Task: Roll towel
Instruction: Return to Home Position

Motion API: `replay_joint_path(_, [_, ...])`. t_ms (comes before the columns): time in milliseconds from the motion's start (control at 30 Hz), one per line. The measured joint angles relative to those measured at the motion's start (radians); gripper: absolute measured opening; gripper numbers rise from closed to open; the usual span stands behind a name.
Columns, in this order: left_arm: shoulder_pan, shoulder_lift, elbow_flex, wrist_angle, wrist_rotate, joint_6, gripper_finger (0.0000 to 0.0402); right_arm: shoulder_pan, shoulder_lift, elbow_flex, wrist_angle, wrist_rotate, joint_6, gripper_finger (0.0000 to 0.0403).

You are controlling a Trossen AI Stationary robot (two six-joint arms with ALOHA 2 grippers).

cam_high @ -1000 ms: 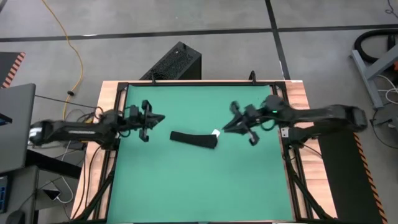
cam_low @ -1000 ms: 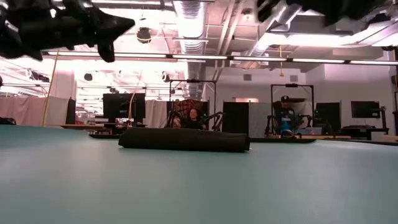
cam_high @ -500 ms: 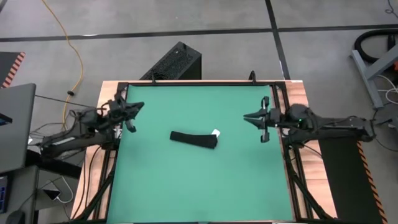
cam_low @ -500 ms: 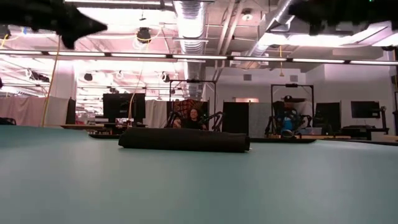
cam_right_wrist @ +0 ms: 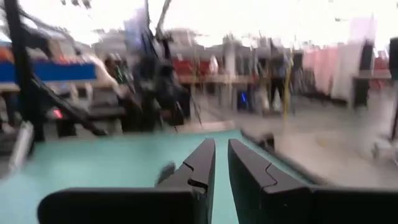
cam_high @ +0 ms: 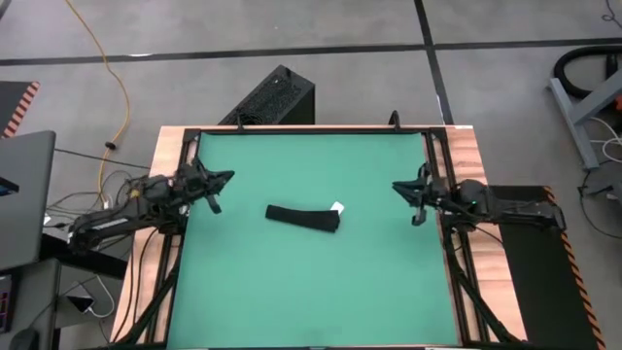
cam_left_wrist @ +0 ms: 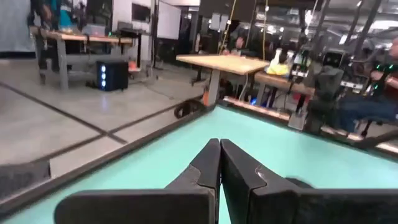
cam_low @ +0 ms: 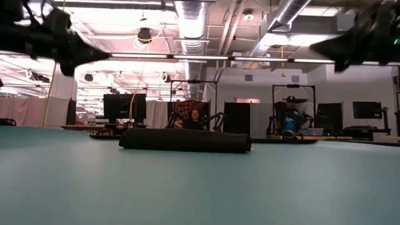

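Left pincer (cam_high: 226, 177) and right pincer (cam_high: 397, 187) drawn back, towel (cam_high: 303, 218) between, well apart

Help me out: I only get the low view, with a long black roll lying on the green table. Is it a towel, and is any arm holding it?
Observer: Seen from above, the rolled towel lies alone in the middle of the table, with a small white tag at the end nearer the right arm.
Operator: Where are the arms?
Observer: The left end effector hangs at the table's left edge and the right end effector at its right edge, both well clear of the roll.
Operator: Is the left one gripping anything?
Observer: No. Its wrist view shows its fingers shut together with nothing between them.
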Motion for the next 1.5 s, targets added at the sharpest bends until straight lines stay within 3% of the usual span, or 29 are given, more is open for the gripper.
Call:
replay_joint_path(167, [-0.002,0.007,-0.118,0.082,0.014,-0.051,0.0000,-0.002,0.023,-0.031,0.005,0.057,0.033,0.0067])
replay_joint_path(367, [-0.008,0.006,-0.117,0.102,0.014,-0.008,0.0000,-0.004,0.026,-0.031,-0.002,0.064,0.012,0.0067])
replay_joint_path(567, [-0.007,0.008,-0.117,0.089,0.015,0.008,0.0000,-0.023,0.025,-0.031,-0.013,0.139,0.049,0.0067])
replay_joint_path(833, [-0.008,0.009,-0.118,0.083,0.059,-0.167,0.0000,-0.028,0.025,-0.032,-0.041,0.140,0.052,0.0067])
replay_joint_path(1500, [-0.008,0.009,-0.118,0.083,0.059,-0.155,0.0000,-0.028,0.025,-0.032,-0.047,0.139,0.052,0.0067])
